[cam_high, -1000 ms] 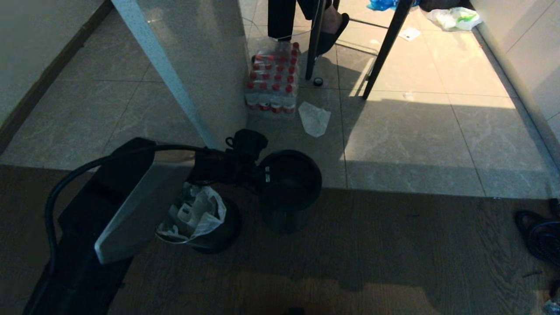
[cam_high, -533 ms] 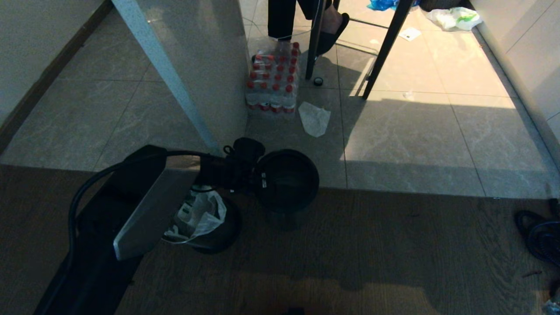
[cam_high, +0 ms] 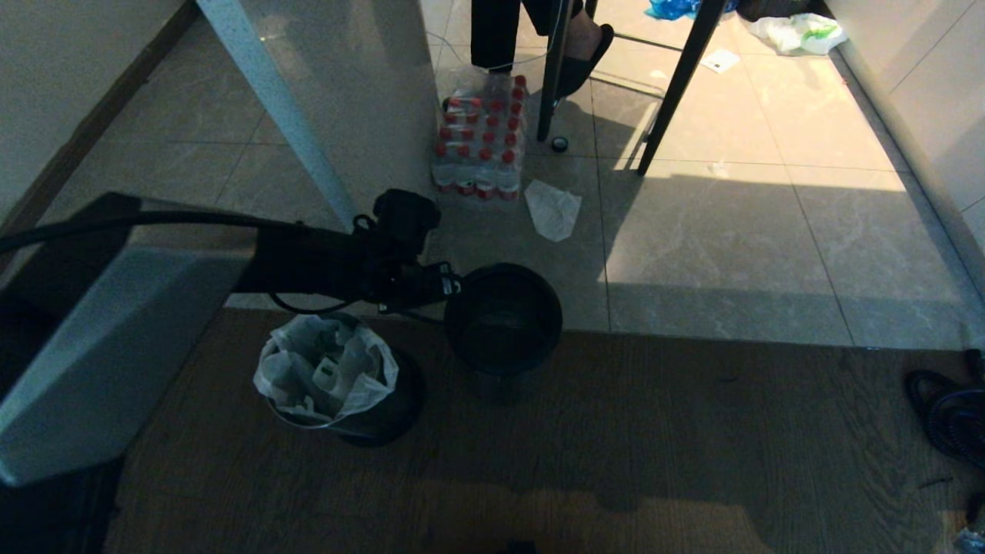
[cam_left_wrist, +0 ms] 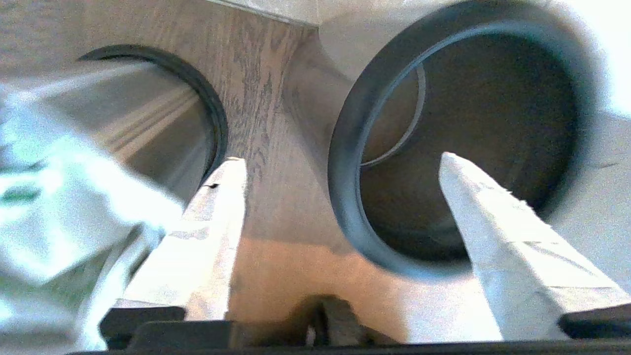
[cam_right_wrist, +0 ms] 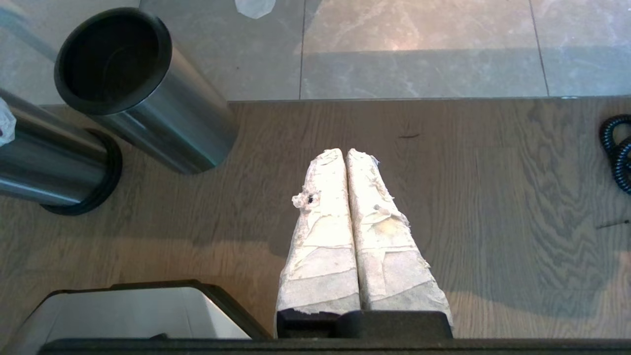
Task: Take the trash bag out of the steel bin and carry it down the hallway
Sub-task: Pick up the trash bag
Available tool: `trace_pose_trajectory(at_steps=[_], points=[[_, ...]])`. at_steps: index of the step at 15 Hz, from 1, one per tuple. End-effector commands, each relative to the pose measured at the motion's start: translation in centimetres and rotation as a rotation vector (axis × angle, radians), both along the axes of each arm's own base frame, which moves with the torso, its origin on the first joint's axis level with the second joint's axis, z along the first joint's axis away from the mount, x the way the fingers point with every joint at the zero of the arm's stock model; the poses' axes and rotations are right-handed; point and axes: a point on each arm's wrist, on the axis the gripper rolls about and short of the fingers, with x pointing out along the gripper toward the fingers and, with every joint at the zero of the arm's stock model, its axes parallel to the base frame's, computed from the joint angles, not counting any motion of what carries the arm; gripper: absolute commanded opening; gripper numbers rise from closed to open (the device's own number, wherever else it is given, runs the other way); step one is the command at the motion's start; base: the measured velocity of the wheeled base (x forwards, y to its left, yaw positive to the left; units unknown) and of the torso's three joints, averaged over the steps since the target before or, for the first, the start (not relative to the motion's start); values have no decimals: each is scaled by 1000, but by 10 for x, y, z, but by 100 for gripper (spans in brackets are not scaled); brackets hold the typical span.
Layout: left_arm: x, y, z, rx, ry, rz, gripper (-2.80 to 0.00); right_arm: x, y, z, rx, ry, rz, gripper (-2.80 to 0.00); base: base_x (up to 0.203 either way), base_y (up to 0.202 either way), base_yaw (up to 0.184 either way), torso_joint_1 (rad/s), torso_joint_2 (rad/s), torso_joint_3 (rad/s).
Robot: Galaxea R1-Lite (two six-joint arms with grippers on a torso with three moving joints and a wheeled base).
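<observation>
Wood flooring point(cam_high: 616, 462) is seen nearest, where the trash bag point(cam_high: 327, 369) sits unlifted in the steel bin point(cam_high: 385, 415); removal and carrying are judged undone. Just beyond, the left tool point(cam_high: 450, 286) is held wide and empty, beside a second, empty bin point(cam_high: 504, 319). The right tool point(cam_right_wrist: 347, 162) is pressed closed, parked. Tiled hallway point(cam_high: 731, 231) lies farther off.

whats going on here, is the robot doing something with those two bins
The robot's left gripper hangs open and empty above the wooden floor, between two small brushed-steel bins. The thin translucent white trash bag sits in the steel bin with the black base ring, not lifted out. The other steel bin with a black rim is empty. The right gripper is shut and parked over the floor. A person's legs show further back.
</observation>
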Motion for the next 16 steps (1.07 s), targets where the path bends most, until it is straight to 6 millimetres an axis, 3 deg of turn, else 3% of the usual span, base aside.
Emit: trace_pose_trajectory(at_steps=[1,3,5,9,13,14,16], points=[[-35,16,51,-59,-78,13,0,0,0,0,0,0,1,-280,0,0,0,0,0,0],[-71,42,66,-96,-66,59,0,0,0,0,0,0,-1,-280,0,0,0,0,0,0],[-93,76,59,-105,-22,146,0,0,0,0,0,0,-1,-280,0,0,0,0,0,0],[-111,142,39,-143,62,315,0,0,0,0,0,0,0,-280,0,0,0,0,0,0],[-118,178,14,-206,103,358,0,0,0,0,0,0,-1,-280,0,0,0,0,0,0],[-119,188,8,-221,98,371,-280,0,0,0,0,0,0,-280,0,0,0,0,0,0],[-120,210,-2,-302,119,356,-280,0,0,0,0,0,0,-280,0,0,0,0,0,0]])
